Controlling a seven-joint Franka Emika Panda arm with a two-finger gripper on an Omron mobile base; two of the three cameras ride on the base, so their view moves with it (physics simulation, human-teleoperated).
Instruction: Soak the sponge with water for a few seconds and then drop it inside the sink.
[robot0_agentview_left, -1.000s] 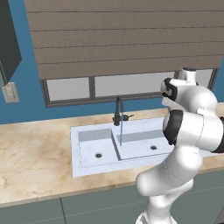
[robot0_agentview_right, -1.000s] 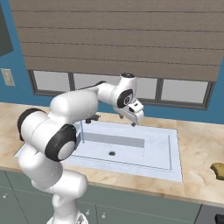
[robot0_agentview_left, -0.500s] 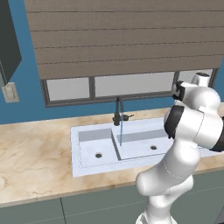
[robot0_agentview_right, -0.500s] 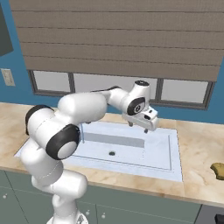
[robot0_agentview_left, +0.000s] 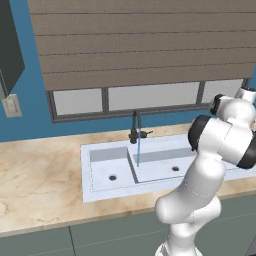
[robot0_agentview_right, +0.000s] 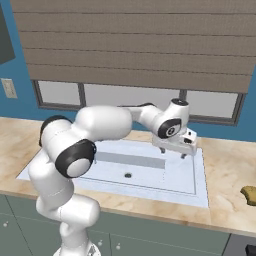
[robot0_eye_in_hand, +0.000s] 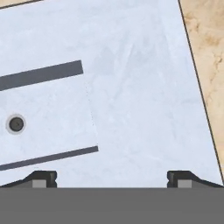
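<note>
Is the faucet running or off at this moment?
Running: a thin pale-blue stream of water falls from the faucet spout into the sink.

The gripper (robot0_agentview_right: 181, 155) now hangs farther right, over the sink's (robot0_agentview_right: 200, 175) right rim, jaws spread.

sink (robot0_agentview_left: 107, 185): pale, 2 basins | water (robot0_agentview_left: 138, 152): thin blue stream | sponge (robot0_agentview_right: 249, 193): yellow-orange, on counter right

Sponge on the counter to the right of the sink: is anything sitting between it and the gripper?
Nothing visible does. The gripper hangs open over the sink's right end, and the sponge lies at the right edge of the right base view, with bare marble counter between them.
</note>
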